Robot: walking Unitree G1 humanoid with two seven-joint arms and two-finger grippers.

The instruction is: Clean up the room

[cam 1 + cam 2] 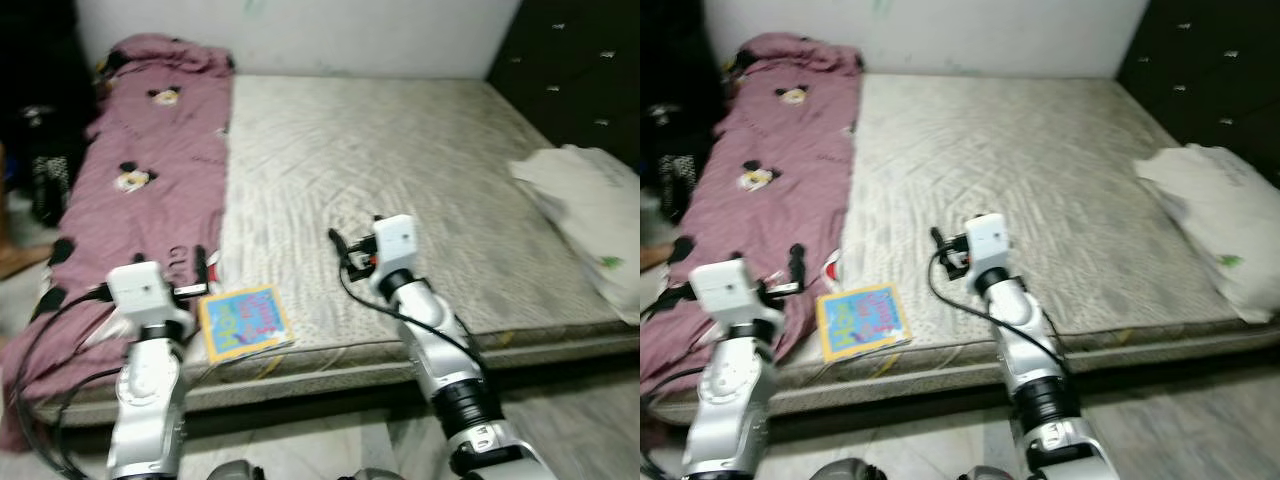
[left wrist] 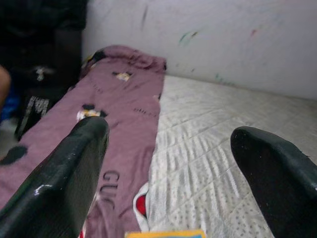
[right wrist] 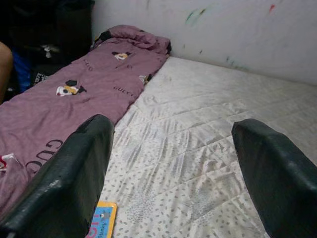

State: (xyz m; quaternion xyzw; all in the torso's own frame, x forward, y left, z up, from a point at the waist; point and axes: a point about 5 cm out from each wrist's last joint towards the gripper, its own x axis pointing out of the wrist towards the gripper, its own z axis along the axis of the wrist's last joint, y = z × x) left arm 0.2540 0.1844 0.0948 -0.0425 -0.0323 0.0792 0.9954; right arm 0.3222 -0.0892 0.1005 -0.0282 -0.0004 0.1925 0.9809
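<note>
A colourful picture book (image 1: 245, 322) with a yellow border lies flat near the front edge of the grey patterned mattress (image 1: 400, 160). Its corner also appears in the right wrist view as the book (image 3: 101, 219). My left gripper (image 1: 207, 268) hovers just left of the book, over the edge of the mauve blanket (image 1: 150, 170), open and empty. My right gripper (image 1: 343, 252) hangs over the mattress to the right of the book, open with nothing between its fingers. In the left wrist view the left gripper (image 2: 168, 168) points along the blanket towards the wall.
A white pillow (image 1: 590, 215) lies at the mattress's right edge below a black tufted headboard (image 1: 580, 60). The mauve blanket with cartoon prints covers the left strip and drapes over the front corner. Dark clutter (image 1: 40, 160) stands at far left. Tiled floor (image 1: 560, 420) runs along the front.
</note>
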